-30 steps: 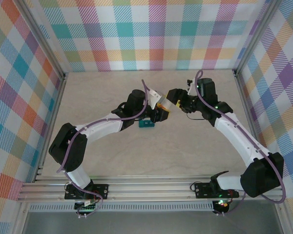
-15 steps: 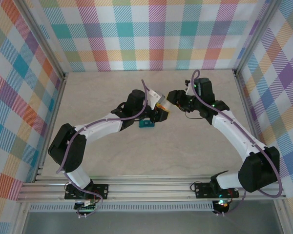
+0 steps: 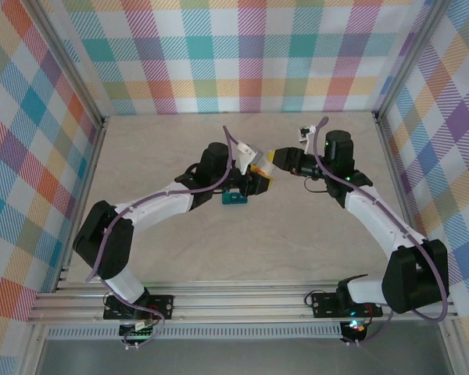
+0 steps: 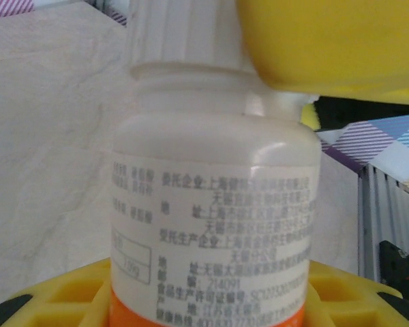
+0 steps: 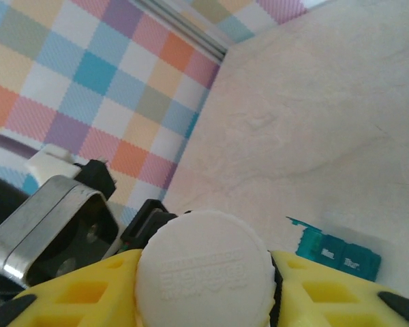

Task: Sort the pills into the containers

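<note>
Small teal containers [image 5: 335,253], joined strip

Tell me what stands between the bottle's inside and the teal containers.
The white cap sits on the bottle, clamped by the right fingers. Nothing else visible lies between it and the containers.

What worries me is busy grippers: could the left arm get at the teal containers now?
Probably not yet: the left gripper is shut on the white bottle, the right gripper on its cap. The containers lie uncovered close by.
</note>
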